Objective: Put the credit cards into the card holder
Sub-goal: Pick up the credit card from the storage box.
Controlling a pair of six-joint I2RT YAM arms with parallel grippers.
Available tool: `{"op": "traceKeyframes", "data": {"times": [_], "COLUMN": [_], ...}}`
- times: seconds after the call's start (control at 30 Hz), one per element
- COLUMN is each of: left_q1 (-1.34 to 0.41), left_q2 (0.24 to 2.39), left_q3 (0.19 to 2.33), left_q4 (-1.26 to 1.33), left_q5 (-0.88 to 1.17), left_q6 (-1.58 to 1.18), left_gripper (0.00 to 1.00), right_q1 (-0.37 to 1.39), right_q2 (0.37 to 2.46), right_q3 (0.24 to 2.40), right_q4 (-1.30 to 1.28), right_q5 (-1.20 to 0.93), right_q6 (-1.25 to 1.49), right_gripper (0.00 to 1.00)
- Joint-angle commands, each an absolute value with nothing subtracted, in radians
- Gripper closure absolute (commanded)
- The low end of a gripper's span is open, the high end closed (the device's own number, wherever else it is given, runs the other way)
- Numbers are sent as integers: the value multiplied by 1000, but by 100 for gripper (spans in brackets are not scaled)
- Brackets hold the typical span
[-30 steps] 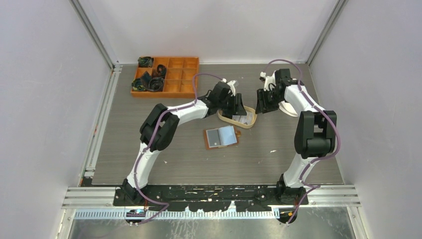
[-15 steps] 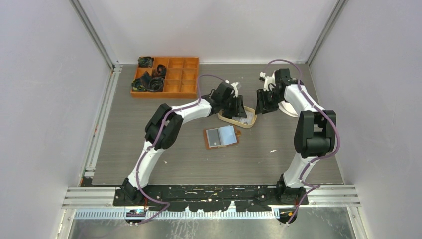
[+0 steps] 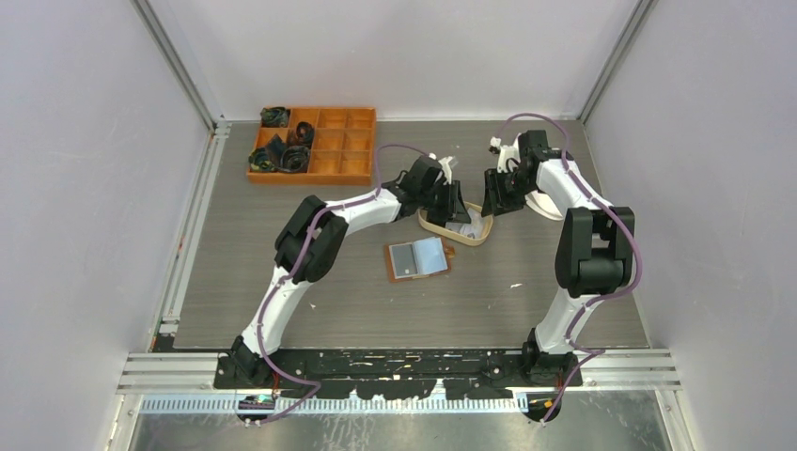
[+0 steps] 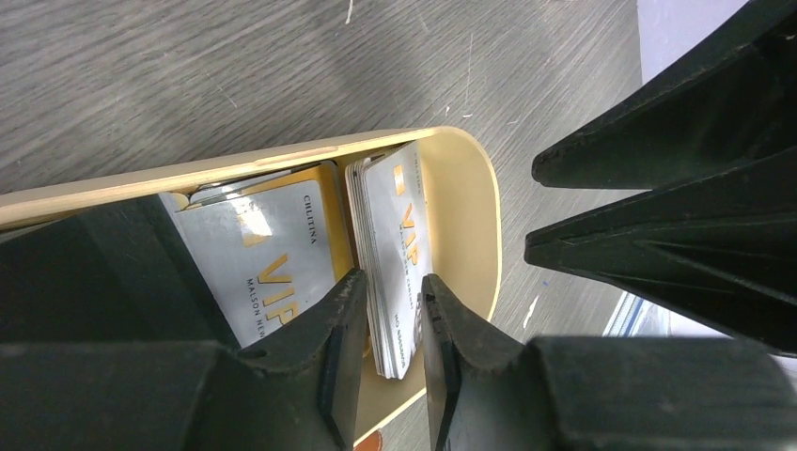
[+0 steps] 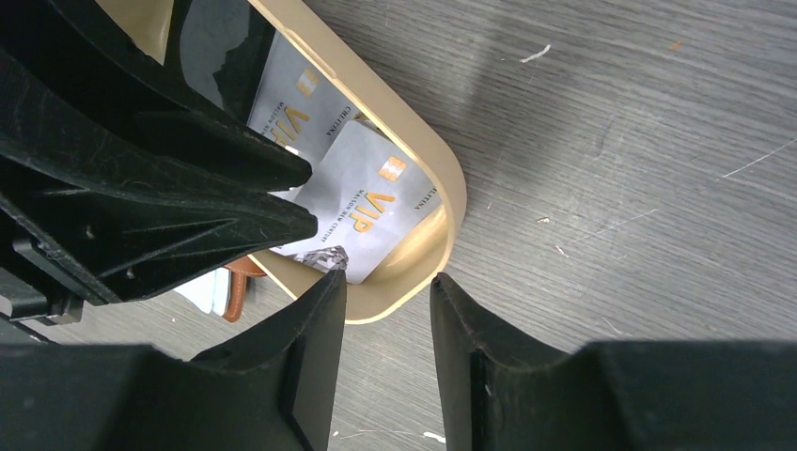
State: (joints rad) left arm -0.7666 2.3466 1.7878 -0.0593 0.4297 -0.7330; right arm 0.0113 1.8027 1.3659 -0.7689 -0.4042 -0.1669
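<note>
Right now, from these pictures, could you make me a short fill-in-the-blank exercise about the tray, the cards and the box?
1. The silver cards in the oval tray show the gold letters ____.
2. The left end effector has a stack of ____ between its fingers.
3. The compartment box at the back is ____.
Missing words: VIP; cards; orange.

Lower ends of the credit cards (image 4: 395, 235) behind the left hand (image 4: 390, 282), grip perhaps unclear; tray (image 4: 475, 216) partly out of frame.

Grey VIP credit cards (image 4: 395, 235) sit in the tan tray (image 4: 470, 216); the brown card holder (image 3: 390, 268) lies open nearby.
</note>
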Motion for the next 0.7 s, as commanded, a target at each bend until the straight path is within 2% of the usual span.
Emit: {"op": "traceKeyframes", "data": {"times": [0.0, 0.13, 0.33, 0.67], "left_q1": [-776, -778, -779, -785], "left_q2": [2279, 2280, 2272, 2284], "left_q3": [1773, 1773, 1759, 1753], "left_q4": [36, 44, 69, 137], "left_q5": [470, 474, 481, 541], "left_q6": [-762, -770, -789, -833], "left_gripper": [72, 75, 86, 80], "right_q1": [14, 14, 14, 14], "right_q2": [1804, 1804, 1804, 1804], "right_q3": [1412, 1411, 1411, 1414], "right_q4": [-774, -775, -775, -778], "right_q5": [-425, -425, -427, -430], "right_q6": [-182, -183, -182, -184], "right_gripper": [56, 57, 56, 56]}}
